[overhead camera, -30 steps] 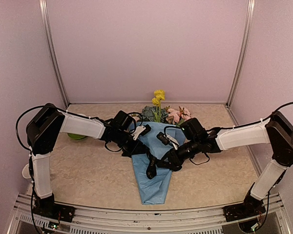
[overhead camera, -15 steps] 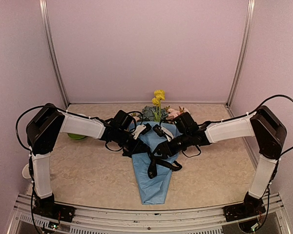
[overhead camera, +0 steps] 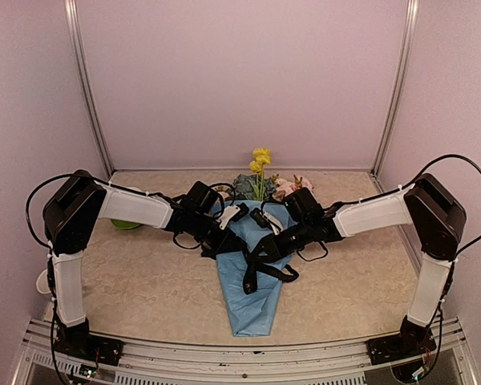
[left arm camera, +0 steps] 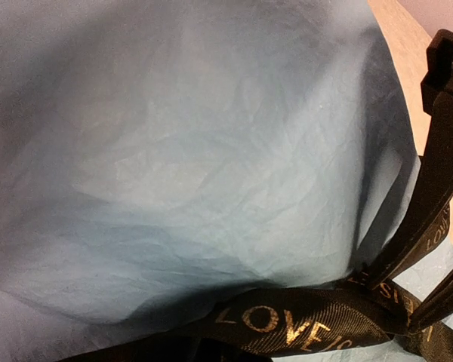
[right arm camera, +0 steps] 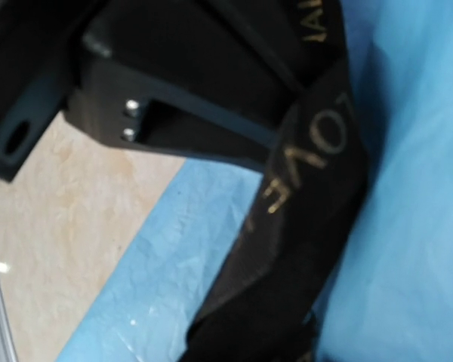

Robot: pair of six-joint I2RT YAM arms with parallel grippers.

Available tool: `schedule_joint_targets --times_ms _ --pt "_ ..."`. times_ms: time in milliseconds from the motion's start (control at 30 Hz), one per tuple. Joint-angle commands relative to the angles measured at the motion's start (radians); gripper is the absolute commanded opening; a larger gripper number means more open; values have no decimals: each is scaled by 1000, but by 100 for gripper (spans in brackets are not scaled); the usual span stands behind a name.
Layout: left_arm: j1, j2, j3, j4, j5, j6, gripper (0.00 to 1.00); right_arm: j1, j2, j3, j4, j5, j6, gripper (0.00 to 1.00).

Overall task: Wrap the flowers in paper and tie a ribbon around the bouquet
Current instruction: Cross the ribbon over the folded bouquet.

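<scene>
The bouquet lies on the table as a light-blue paper (overhead camera: 255, 301) cone with its tip toward me. Yellow, pink and blue-green flowers (overhead camera: 260, 160) stick out of the far end. A black ribbon (overhead camera: 264, 269) with gold lettering crosses the cone's middle, and a loose end hangs to the left. My left gripper (overhead camera: 222, 243) sits at the cone's left side, shut, and the ribbon (left arm camera: 302, 326) runs into its jaws over the paper (left arm camera: 196, 151). My right gripper (overhead camera: 261, 251) is over the cone's middle. The ribbon (right arm camera: 302, 226) runs down toward its jaws, which are hidden.
A green saucer (overhead camera: 127, 224) sits behind the left arm at the table's left. Pale walls and metal corner posts close the table (overhead camera: 144, 281) in on three sides. Black cables loop beside both wrists.
My right arm has swung left and back, carrying its gripper a little way over the cone's middle. The ribbon loop has shifted with it. The left arm has stayed put.
</scene>
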Motion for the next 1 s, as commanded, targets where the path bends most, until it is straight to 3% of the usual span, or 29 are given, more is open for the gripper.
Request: schedule_joint_targets --times_ms 0,233,533,567,633,667,833,967 --pt "-7 -5 24 10 16 0 0 1 26 9 25 -26 11 23" --pt "-7 -6 24 7 17 2 0 1 30 25 8 -32 15 0" --pt "-4 -8 20 9 16 2 0 13 -30 -12 62 -84 46 0" --pt "-4 -8 20 8 16 2 0 22 -34 -11 58 -55 58 3" --pt "-4 -8 19 6 17 3 0 46 -51 -7 36 5 82 20" --pt "-4 -9 20 5 17 2 0 65 -70 -7 24 48 87 23" --pt "-2 -6 15 6 20 4 0 99 -168 -39 -45 200 218 27" --pt "-4 -5 15 7 25 4 0 107 -218 -111 -62 187 335 44"
